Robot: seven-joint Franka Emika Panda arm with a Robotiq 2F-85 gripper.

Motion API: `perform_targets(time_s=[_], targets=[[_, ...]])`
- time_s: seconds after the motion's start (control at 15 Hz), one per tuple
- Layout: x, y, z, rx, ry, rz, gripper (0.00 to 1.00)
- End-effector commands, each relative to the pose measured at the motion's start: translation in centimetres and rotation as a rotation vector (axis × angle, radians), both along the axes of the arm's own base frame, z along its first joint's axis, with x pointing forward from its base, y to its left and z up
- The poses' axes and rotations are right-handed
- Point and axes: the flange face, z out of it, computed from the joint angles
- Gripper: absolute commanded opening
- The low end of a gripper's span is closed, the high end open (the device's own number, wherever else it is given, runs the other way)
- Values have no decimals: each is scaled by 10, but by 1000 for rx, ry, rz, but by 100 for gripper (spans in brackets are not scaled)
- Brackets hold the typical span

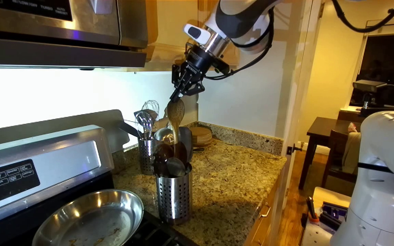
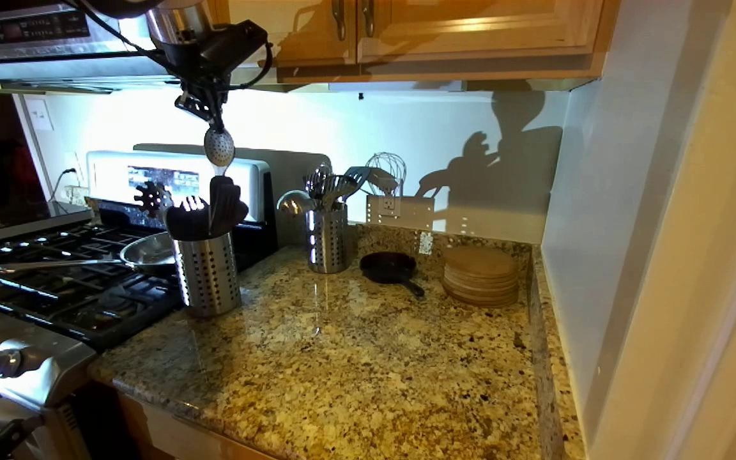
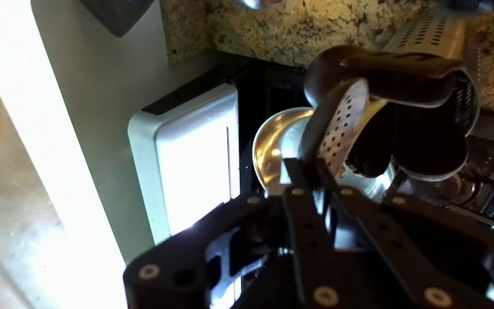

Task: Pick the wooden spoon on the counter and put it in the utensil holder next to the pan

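Spoon is standing bowl up over the holder, its handle running down among the dark utensils there, lower end out of sight. The tool is clamping the spoon: its jaws are pressing together on the tip of the perforated bowl, with the arm reaching in from above. The holder is resting on the counter at the edge along the stove, where the pan is sitting close by. The counter's speckled brown-and-tan granite is gleaming and, farther back, is carrying a second holder with a whisk and a ladle, a black skillet and a stack of round tan discs. Overhead, a microwave and wooden cabinets are hanging, and the arm's shadow is falling across the bright wall behind the counter. Past the white door frame, a dark table and a chair with a cloth over it are standing on a wooden floor, near a yellow wall where a window is showing black.
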Motion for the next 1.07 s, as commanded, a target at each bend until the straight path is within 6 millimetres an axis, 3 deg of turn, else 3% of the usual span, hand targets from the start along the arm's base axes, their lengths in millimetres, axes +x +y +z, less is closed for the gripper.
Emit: perform_targets(time_s=[0.0, 0.2, 0.27, 0.4, 0.67, 1.0], targets=[[-3, -1, -17, 14, 14, -1, 5], [-4, 2, -25, 23, 51, 18, 7], [-4, 3, -28, 23, 62, 25, 32], [-6, 4, -27, 30, 83, 30, 39], [-13, -4, -10, 57, 100, 40, 66], [-27, -40, 26, 87, 226, 4, 97]])
